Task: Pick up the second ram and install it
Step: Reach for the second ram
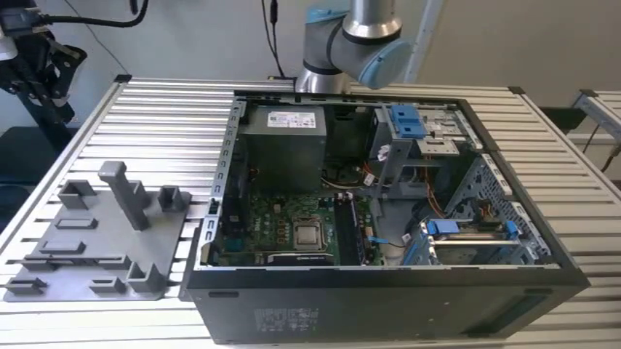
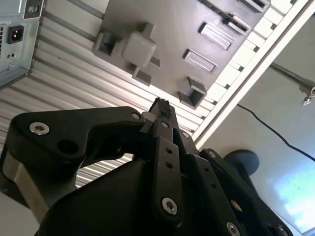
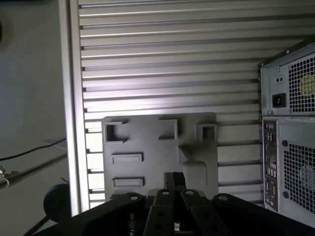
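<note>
- The end effector (image 3: 173, 181) hangs above the plate (image 1: 112, 243). In both wrist views its fingers look pressed together with nothing between them.
- The ram (image 2: 235, 22) seems to be the thin dark strip lying in a long low holder near the plate's edge, on the side away from the post (image 1: 124, 193). I cannot confirm this from these views.
- The case (image 1: 388, 291) sits open on the tabletop (image 1: 165, 116), just beside the plate on the exterior view's right.
- Inside the case, a dark stick (image 1: 342, 231) appears to stand in a board slot already, so the work looks to be at the start of the pick-up.
- To do the pick-up well, I judge:
  - the fingers should spread before they come down;
  - they should line up square across the ram's thin faces;
  - they should close near mid-length, so the board does not tip;
  - the approach should stay clear of the post, the tallest thing on the plate;
  - the ram should be lifted straight out of its holder, since a slanted pull could jam it or drag the plate.
- Writing: a white label (image 1: 291, 116) sits on the grey box inside the case, at the end near the plate. A second label (image 1: 286, 320) is on the case's near wall. Neither can be read.
</note>
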